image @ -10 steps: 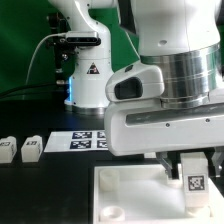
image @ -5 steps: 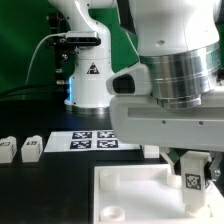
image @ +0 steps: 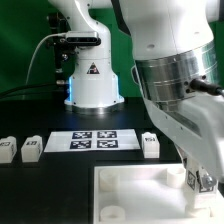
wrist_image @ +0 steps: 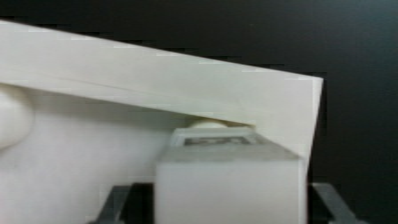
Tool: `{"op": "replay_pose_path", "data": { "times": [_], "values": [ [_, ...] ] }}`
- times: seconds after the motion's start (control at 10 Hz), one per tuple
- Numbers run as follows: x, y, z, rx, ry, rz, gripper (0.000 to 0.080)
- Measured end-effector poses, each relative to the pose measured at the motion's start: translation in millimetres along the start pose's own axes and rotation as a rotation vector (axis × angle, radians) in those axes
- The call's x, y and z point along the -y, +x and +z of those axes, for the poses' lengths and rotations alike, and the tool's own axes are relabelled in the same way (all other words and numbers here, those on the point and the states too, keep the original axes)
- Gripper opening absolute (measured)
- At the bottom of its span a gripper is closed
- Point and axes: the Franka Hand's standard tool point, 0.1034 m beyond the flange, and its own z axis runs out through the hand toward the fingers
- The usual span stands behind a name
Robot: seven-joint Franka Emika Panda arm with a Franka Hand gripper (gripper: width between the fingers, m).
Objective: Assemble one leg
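At the exterior view's left a small white block [image: 5, 151] sits at the frame edge with a second block [image: 31, 148] just beside it, both loose on the dark table and untouched. Next comes the marker board [image: 93, 141], then a third block [image: 150, 145] just past the board's far end. In front lies the white plate [image: 125, 185], and at its corner toward the exterior view's right the gripper [image: 196, 172] reaches down with the leg [image: 197, 181], tag face toward the camera. The wrist view shows the leg [wrist_image: 222, 170] clamped between the two dark fingers [wrist_image: 125, 203], so the claw is narrow and holding it, its tip close against the plate [wrist_image: 143, 100] at a rounded spot that is probably the corner socket. Whether the leg is seated there or only resting on it cannot be told. By my reading the pick-up and carry are done, and what is left is fixing the leg in the socket and letting go. Against the frame a second ago, the wrist has swung round and tilted: its broad housing no longer hides the third block, while the leg has hardly shifted, which suggests turning in place
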Motion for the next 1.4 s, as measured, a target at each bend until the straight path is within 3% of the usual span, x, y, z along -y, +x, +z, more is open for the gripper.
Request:
{"op": "replay_pose_path", "data": {
  "times": [0.1,0.2,0.3,0.4,0.5,0.7,1.1,1.2,1.3,1.4],
  "values": [
    [0.1,-0.1,0.0,0.0,0.001,0.002,0.0294],
    [0.0,-0.4,0.2,0.0,0.001,-0.005,0.0376],
    [0.0,-0.6,0.3,0.0,0.001,-0.009,0.0524],
    [-0.1,-0.8,0.3,0.0,0.001,-0.037,0.0524],
    [-1.3,-1.6,0.4,-0.001,-0.008,-0.073,0.0627],
    [-8.3,-9.0,-3.8,-0.007,-0.093,-0.46,0.0647],
    [-7.9,-9.5,-4.1,0.015,-0.101,-0.918,0.0648],
    [-9.0,-6.8,-2.9,-0.002,-0.124,-1.1,0.0648],
    [-8.7,-3.0,-1.4,-0.004,-0.132,-1.262,0.0648],
    [-7.1,2.4,-0.6,-0.01,-0.117,-1.302,0.0648]
  ]
}}
